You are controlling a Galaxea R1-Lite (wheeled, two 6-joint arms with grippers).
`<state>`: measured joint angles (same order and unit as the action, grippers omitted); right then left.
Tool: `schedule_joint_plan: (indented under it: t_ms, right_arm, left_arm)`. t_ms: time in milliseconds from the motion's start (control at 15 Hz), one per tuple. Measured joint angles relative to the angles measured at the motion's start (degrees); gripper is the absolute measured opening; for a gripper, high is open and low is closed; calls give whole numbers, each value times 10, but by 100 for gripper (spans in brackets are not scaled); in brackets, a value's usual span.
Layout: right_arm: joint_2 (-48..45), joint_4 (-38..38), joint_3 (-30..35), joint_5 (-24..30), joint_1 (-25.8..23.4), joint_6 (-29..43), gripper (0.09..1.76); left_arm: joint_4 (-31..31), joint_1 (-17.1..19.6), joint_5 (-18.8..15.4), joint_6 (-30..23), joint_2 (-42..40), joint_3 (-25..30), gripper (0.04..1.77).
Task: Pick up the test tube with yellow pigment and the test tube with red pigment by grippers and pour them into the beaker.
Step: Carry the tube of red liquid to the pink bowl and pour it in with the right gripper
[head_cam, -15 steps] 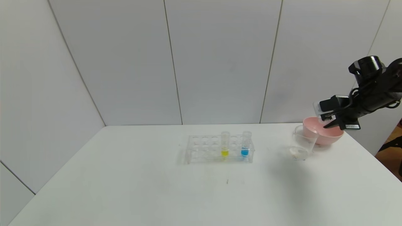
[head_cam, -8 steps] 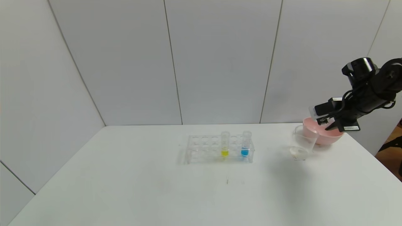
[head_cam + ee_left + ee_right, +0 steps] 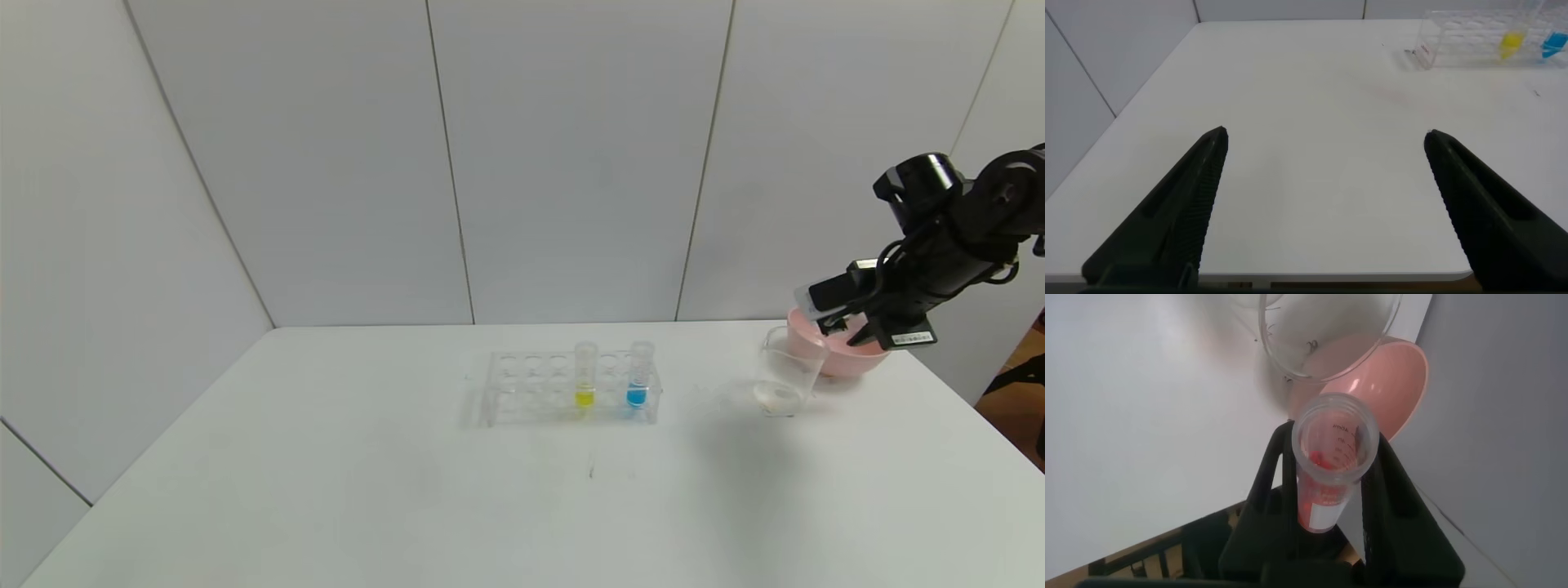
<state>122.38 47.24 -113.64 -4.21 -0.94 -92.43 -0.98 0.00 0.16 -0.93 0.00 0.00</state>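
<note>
Even, bright, diffuse light fills the head view, with no hard source showing; the white table [image 3: 326, 490] and the pale wall panels [image 3: 571, 163] come out flat and low in contrast. Shadows are soft: a faint grey patch lies on the table below and left of the beaker [image 3: 785, 374], and a thin one edges the clear rack [image 3: 563, 390]. Straight panel seams bow slightly toward the frame edges. In the left wrist view the two dark fingers [image 3: 1167, 220] at the bottom are fairly sharp, as is the far table. In the right wrist view the tube [image 3: 1333, 457] at centre is crisp, while the pink bowl [image 3: 1396, 384] and the beaker behind it are blurred, and the upper left washes out nearly white.
</note>
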Motion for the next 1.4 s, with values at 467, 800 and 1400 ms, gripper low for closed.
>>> schedule_joint_plan:
  t_ms: [467, 800, 1400]
  right_arm:
    - [1, 0, 0, -37, 13, -4, 51]
    - [14, -7, 0, -52, 27, 9, 51]
    - [31, -25, -5, -109, 38, 8, 51]
  left_arm:
    - [0, 0, 0, 0, 0, 0, 172]
    - [0, 0, 0, 0, 0, 0, 172]
    - [0, 0, 0, 0, 0, 0, 172]
